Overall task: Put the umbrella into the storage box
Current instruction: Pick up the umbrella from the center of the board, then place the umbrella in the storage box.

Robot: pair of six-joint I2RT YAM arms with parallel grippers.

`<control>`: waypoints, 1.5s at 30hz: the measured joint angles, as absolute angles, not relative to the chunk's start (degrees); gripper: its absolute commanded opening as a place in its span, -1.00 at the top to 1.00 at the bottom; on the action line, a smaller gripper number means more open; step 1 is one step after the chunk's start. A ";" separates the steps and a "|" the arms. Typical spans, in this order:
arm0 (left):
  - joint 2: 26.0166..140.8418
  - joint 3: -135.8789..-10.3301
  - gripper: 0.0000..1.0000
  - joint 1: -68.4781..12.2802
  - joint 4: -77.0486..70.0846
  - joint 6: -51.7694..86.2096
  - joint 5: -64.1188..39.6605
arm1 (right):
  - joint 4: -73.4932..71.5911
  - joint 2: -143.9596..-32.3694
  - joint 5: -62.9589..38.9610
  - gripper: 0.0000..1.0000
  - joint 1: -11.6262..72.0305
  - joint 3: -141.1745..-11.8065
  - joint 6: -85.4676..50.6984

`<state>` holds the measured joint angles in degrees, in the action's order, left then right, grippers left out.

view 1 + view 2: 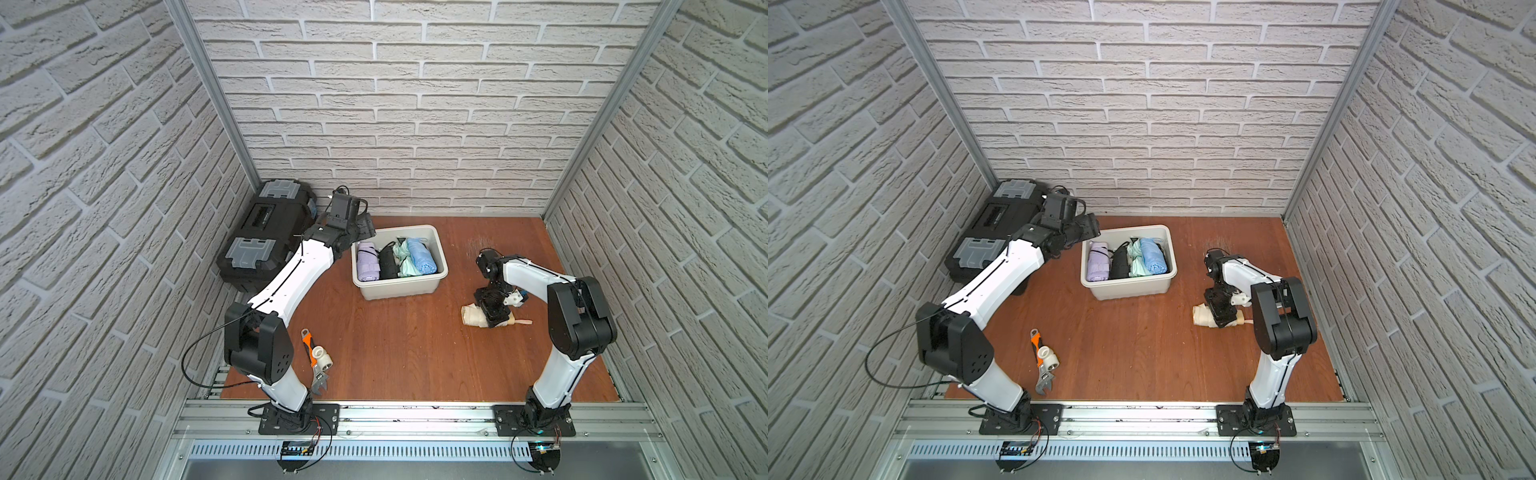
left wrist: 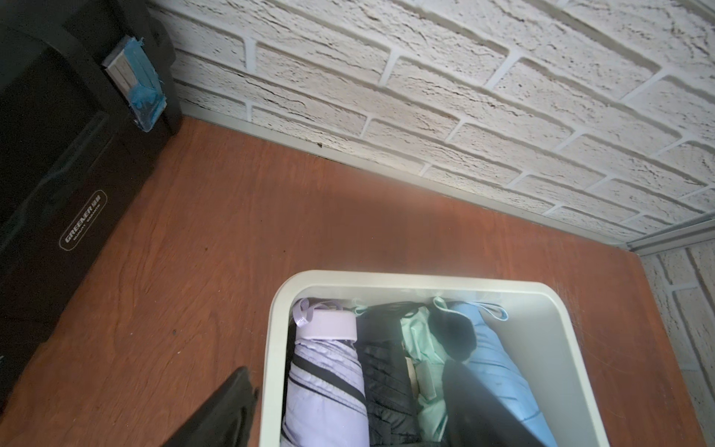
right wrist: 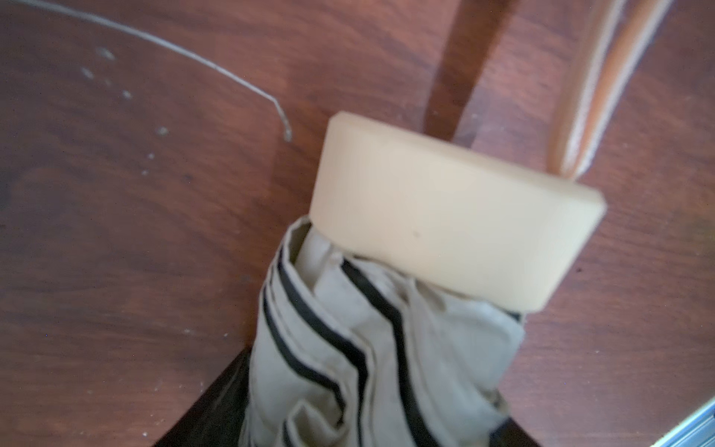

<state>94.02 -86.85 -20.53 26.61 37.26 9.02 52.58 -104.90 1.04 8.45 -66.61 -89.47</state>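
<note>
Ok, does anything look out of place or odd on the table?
Nothing spilled or broken. A wrench with a white pipe fitting touching it lies near the left arm's base, stray to this job. The beige umbrella lies on the table, outside the box.

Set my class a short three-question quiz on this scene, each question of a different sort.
1. True or false: the cream umbrella lies inside the storage box.
2. The right end effector is: A over the storage box; B down at the cream umbrella; C raised clear of everything.
3. Name the tool lying near the front edge of the table.
Key: 1 false, it lies on the table outside the box; 2 B; 3 the wrench.
</note>
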 measured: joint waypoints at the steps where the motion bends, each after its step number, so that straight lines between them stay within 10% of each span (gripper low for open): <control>1: 94.02 -86.63 -0.61 -20.36 26.61 37.54 8.99 | 52.25 -104.81 1.02 -0.26 8.45 -66.46 -89.08; 12: 94.00 -82.72 -0.61 -17.50 27.03 42.92 8.73 | 48.23 -100.55 3.18 0.25 7.97 -63.64 -77.67; 22: 92.58 -79.33 -0.61 -14.72 26.74 46.81 8.36 | 47.99 -94.04 4.36 0.30 7.70 -65.36 -60.29; 45: 91.42 -72.27 -0.33 -13.10 21.32 49.06 0.80 | 66.61 -109.54 -9.19 0.31 25.28 -116.60 -28.12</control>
